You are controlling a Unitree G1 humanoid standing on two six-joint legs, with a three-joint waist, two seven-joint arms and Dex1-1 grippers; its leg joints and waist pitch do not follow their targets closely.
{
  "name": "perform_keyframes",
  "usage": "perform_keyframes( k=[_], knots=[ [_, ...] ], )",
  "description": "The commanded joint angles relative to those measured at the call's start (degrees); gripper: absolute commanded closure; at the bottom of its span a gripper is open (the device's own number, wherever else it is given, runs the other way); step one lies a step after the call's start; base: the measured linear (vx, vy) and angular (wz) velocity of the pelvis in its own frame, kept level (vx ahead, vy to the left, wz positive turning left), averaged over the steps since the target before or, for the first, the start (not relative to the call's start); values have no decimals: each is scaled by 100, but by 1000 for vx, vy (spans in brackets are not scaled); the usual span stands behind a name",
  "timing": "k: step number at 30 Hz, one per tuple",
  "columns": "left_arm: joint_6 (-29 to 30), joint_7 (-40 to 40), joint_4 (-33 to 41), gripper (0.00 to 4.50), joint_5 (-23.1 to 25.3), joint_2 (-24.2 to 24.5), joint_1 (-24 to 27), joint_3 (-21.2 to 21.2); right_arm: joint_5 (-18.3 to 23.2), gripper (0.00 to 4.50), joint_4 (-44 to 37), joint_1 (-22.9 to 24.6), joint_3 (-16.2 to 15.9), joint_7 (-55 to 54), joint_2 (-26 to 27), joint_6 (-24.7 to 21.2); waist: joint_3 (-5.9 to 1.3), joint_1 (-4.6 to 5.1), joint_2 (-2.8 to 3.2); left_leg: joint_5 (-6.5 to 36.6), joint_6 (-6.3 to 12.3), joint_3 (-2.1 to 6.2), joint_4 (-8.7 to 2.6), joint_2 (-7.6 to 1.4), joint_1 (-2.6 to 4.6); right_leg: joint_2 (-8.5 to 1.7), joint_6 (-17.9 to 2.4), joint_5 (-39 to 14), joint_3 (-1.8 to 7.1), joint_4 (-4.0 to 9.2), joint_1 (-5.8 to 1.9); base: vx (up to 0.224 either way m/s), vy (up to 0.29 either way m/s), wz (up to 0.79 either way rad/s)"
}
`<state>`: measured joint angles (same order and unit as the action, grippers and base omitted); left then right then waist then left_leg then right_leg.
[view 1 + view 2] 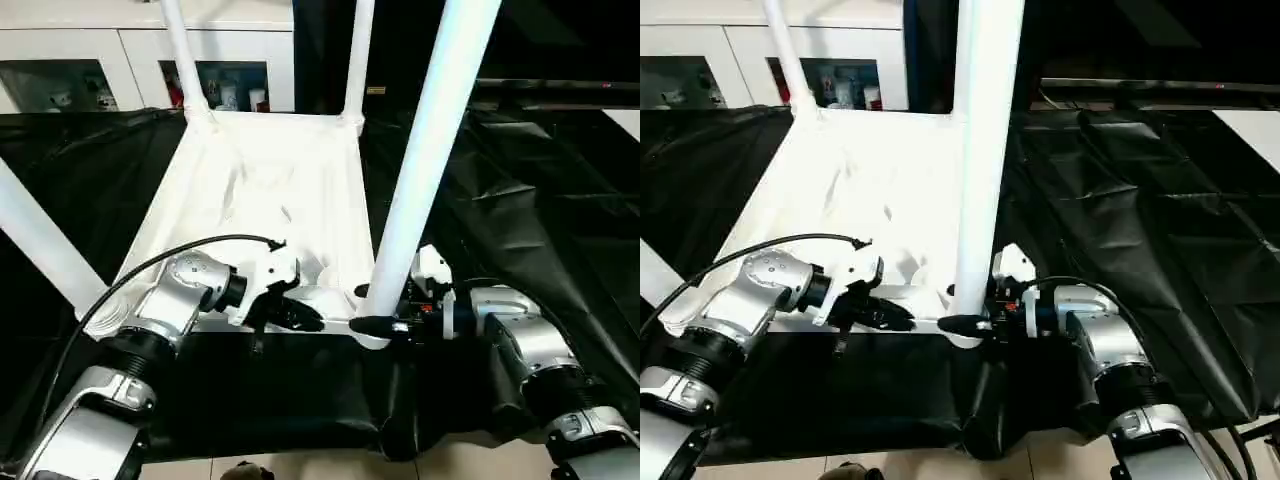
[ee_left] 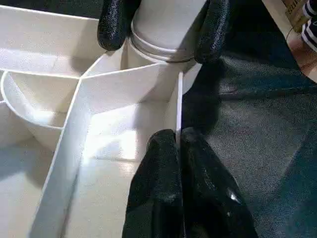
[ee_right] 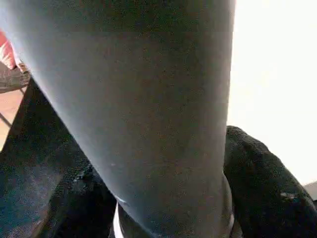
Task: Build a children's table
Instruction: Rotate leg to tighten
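Silver forearms reach in from the near edge, one on each side of the upturned children's table (image 1: 270,180), which lies top-down on a desk draped in black plastic sheet (image 1: 520,200).

On the right, the right gripper (image 1: 385,310) has its two black fingers (image 2: 115,22) wrapped around the base of the near-right leg (image 1: 425,150), one finger on either side of the tube, just above the rounded corner socket (image 2: 148,87) where the leg enters the top. The fingers sit apart at the width of the leg and appear clamped on it. This leg's long axis rises steeply from the socket and leans a little toward the robot's right.

On the left, the left gripper (image 1: 295,315) points across toward that same corner. Its fingers (image 2: 198,183) are pressed together and pinch the thin outer rim wall (image 2: 177,106) of the table top, just beside the socket.

So the leg stands directly ahead of the left fingers and between the right ones; the right arm is the one on the leg, the left steadies the top.

Farther back, the ribbed underside stretches away. A near-left leg (image 1: 40,240) angles off to the left, and two far legs (image 1: 183,60) stand upright at the far corners. White cabinets (image 1: 80,70) with glass doors lie beyond.

Judging from this, all four legs are in their sockets, and what remains is likely seating this near-right one fully.
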<state>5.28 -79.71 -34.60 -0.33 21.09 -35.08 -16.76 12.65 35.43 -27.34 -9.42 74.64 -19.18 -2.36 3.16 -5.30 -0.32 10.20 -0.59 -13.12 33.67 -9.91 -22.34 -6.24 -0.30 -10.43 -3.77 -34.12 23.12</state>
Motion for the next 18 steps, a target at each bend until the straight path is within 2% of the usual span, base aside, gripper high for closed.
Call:
perform_keyframes(
  k=[1, 4, 5, 6, 8, 9, 10, 12, 13, 15, 16, 18],
  knots=[
    [83, 126, 16, 450, -100, -109, 83, -42, 30, 191, -158, 137, -107, 138, 11, -123, -350, 13, -46, 1186, 218, 200, -432, -423, 183, -328, -1427, -1057, 261, 333, -192, 0, 0, 0],
    [82, 509, -119, 450, -39, -272, 13, 36, -49, 192, -155, 224, 22, -338, 89, -62, -340, 31, 2, 1320, 138, 207, -443, -420, 188, -324, -1418, -1129, 264, 346, -181, 0, 0, 0],
    [78, 539, -133, 450, -35, -284, 7, 43, -64, 192, -143, 223, 28, -386, 98, -52, -334, 37, -11, 1394, 109, 206, -451, -419, 192, -322, -1404, -1194, 265, 363, -176, 0, 0, 0],
    [23, 1018, -338, 450, 38, -465, -100, 141, -287, 193, 72, 188, 137, -1177, 251, 64, -309, 59, 13, 1641, -9, 230, -475, -413, 203, -335, -1332, -1539, 273, 405, -165, 0, 0, 0],
    [-76, 1594, -561, 450, 130, -716, -225, 226, -501, 193, 390, 116, 334, -2292, 492, 133, -293, 107, -10, 1857, -119, 237, -483, -396, 217, -340, -1238, -1870, 281, 456, -144, 0, 0, 0],
    [-77, 2064, -727, 450, 201, -927, -321, 280, -524, 193, 601, 51, 535, -3079, 702, 22, -274, 153, -21, 2061, -247, 265, -493, -379, 235, -352, -1131, -2274, 279, 495, -122, 0, 0, 0],
    [-71, 2148, -756, 450, 212, -968, -339, 289, -524, 194, 640, 37, 576, -3233, 745, -4, -274, 197, -32, 2206, -339, 301, -499, -373, 247, -365, -999, -2639, 264, 531, -124, -55, -1, -4],
    [-2, 2598, -875, 450, 265, -1212, -416, 329, -482, 196, 829, -38, 815, -4046, 988, -104, -266, 255, -46, 2317, -311, 323, -501, -370, 239, -373, -831, -2956, 258, 586, -115, -28, -1, -2],
    [42, 2921, -939, 450, 288, -1367, -465, 370, -489, 196, 928, -78, 866, -4373, 1110, -140, -260, 272, -58, 2371, -281, 324, -497, -372, 254, -370, -775, -3077, 262, 612, -74, 0, 0, 0],
    [98, 3447, -1043, 450, 323, -1636, -546, 415, -556, 196, 1114, -161, 878, -4873, 1314, -107, -256, 283, -42, 2440, -265, 326, -488, -367, 275, -370, -729, -3188, 258, 647, -44, 0, 0, 0],
    [127, 3773, -1078, 450, 347, -1829, -583, 437, -521, 196, 1268, -269, 920, -5121, 1512, -38, -266, 290, -63, 2428, -250, 334, -499, -366, 256, -358, -702, -3137, 244, 642, -68, 0, 0, 0],
    [84, 3829, -1106, 450, 387, -1960, -593, 419, -659, 196, 1381, -390, 839, -5216, 1656, 79, -269, 296, -45, 2432, -227, 332, -512, -372, 246, -352, -717, -2976, 239, 640, -65, 0, 0, 0]
  ],
)
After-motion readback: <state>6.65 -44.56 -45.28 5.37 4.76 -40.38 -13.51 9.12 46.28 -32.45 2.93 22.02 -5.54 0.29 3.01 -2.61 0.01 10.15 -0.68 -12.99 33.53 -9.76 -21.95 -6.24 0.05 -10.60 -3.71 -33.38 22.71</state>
